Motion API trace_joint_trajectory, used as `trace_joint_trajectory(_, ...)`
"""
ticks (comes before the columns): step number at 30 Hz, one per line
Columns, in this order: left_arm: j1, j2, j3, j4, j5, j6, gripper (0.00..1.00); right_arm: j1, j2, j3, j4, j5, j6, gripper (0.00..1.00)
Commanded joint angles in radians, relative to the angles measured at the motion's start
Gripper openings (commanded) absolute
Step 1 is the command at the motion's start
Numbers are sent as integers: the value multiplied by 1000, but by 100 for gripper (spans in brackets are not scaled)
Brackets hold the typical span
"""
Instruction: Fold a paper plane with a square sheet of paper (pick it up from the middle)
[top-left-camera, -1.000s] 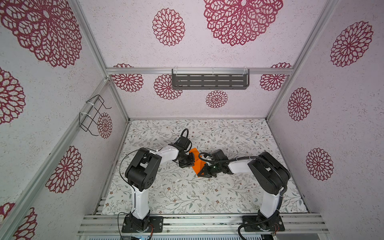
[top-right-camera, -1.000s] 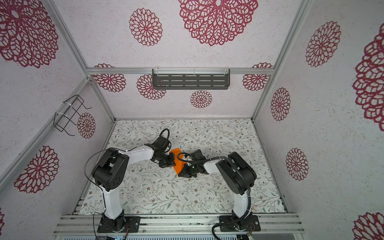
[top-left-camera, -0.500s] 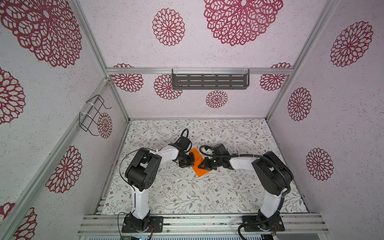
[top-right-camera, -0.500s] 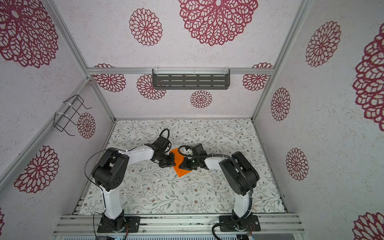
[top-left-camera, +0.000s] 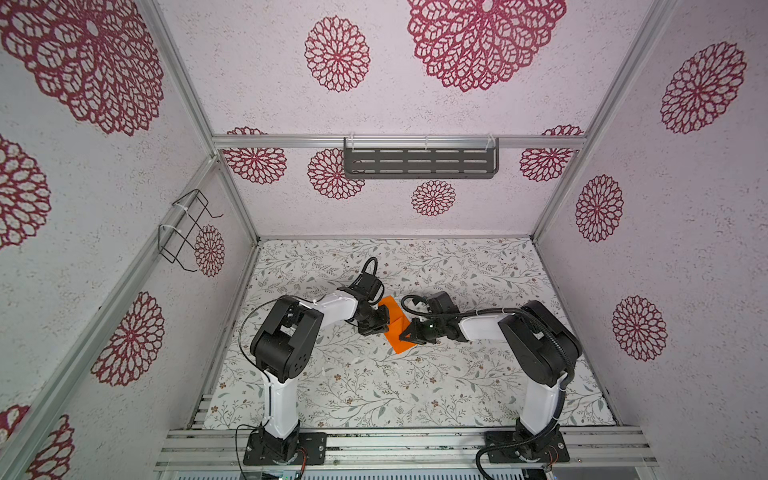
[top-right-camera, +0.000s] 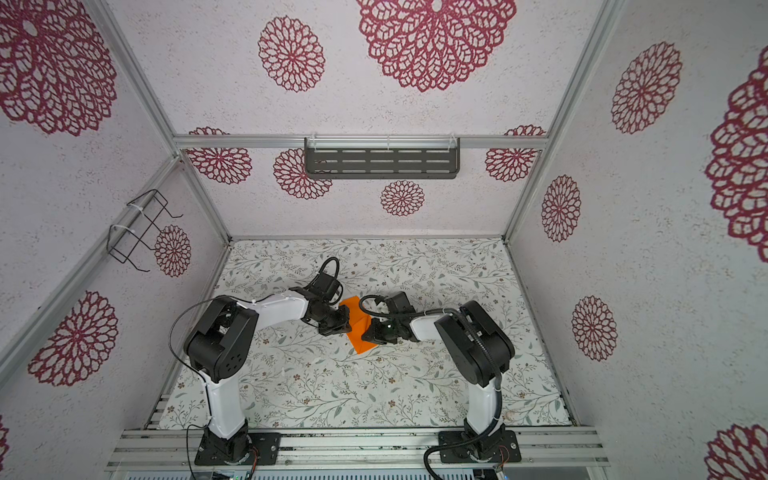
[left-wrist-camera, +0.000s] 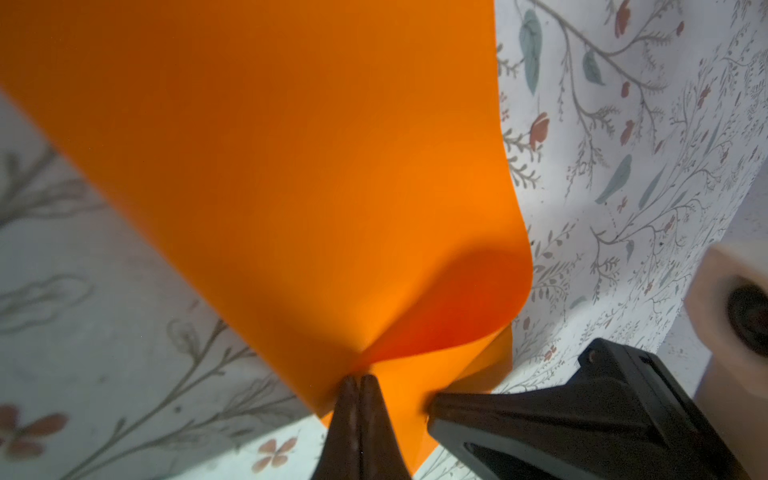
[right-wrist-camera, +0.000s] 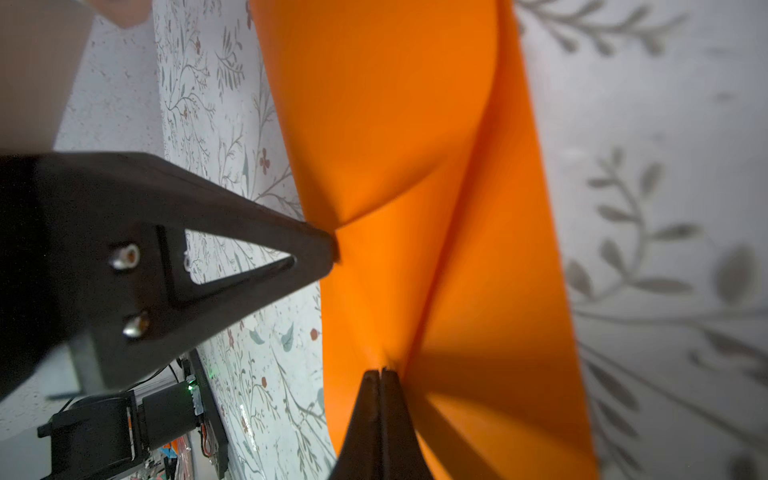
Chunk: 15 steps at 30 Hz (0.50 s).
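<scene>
The square sheet of paper (top-left-camera: 397, 338) (top-right-camera: 358, 338) is bright orange and lies partly folded on the floral mat between both arms, one flap curling up. My left gripper (top-left-camera: 385, 327) (top-right-camera: 345, 328) (left-wrist-camera: 358, 377) is shut, its tip pressed on the sheet's left edge where a crease starts. From the other side my right gripper (top-left-camera: 406, 334) (top-right-camera: 366, 335) (right-wrist-camera: 380, 371) is shut too, its tip down on a ridge in the paper (right-wrist-camera: 415, 145). Orange paper (left-wrist-camera: 270, 166) shows on both sides of each pair of fingers. No paper plane is in view.
The floral mat (top-left-camera: 374, 386) covers the floor inside patterned walls. A dark slotted shelf (top-left-camera: 419, 162) hangs on the back wall and a wire rack (top-left-camera: 183, 228) on the left wall. Aluminium rails (top-left-camera: 395, 444) with both arm bases run along the front.
My right gripper swung toward the back over the paper, then came slightly forward again. More of the sheet's front corner now shows. The left gripper has stayed in place.
</scene>
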Motion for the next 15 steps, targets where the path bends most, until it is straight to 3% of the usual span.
trace_joint_trajectory(1, -1, 47, -22, -97, -100, 14, 0, -24, -64, -27, -35, 57, -28, 3)
trace_joint_trajectory(15, -2, 46, -17, -103, -100, 15, 0, -2, 74, 124, 36, -20, -9, 3)
